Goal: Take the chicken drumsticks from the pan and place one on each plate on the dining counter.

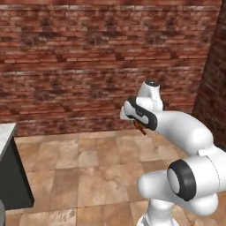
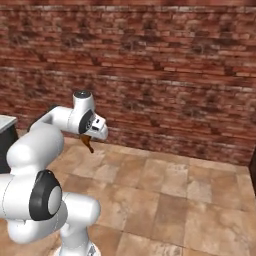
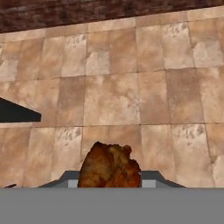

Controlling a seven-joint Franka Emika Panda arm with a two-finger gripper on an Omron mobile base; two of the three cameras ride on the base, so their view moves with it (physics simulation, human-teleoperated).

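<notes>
The fingers (image 3: pixel 109 181) clamp one chicken drumstick (image 3: pixel 110 167), hanging above the tiled floor (image 3: pixel 131 96) before the brick wall (image 1: pixel 88 53). Keep that grip steady and level while carrying it to a plate.

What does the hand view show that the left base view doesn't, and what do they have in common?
Hand view alone: the meaty bulk of the chicken drumstick up close, filling the space between the hand's fingers. Left base view alone: the white arm from behind, and the grey counter edge at far left. Both: the drumstick gripped in the hand, tan floor tiles, brick wall.
</notes>
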